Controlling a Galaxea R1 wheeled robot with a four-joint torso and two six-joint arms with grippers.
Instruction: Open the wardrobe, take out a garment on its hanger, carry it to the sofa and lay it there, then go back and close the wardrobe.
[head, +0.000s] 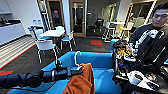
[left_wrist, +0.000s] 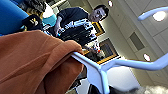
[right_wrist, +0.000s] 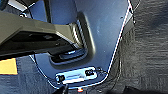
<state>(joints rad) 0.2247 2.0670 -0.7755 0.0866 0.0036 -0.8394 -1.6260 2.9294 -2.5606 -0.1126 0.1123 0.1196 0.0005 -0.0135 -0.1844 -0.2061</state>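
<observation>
Dark carpet and white chairs (head: 46, 46) lie behind the blue sofa (head: 100, 62). From the left, the left gripper (head: 80, 71) is clamped on the thin, stiff hanger (head: 77, 58) near its neck; the soft, dark orange garment (head: 81, 82) droops above the sofa's front edge.

no readable text, labels, brands, numbers or signs anywhere

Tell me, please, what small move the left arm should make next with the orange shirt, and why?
Probably lower it forward onto the seat. The left gripper holds the white hanger with the orange shirt hanging just above the blue sofa, not yet resting flat, so a short descent should lay it down.
</observation>
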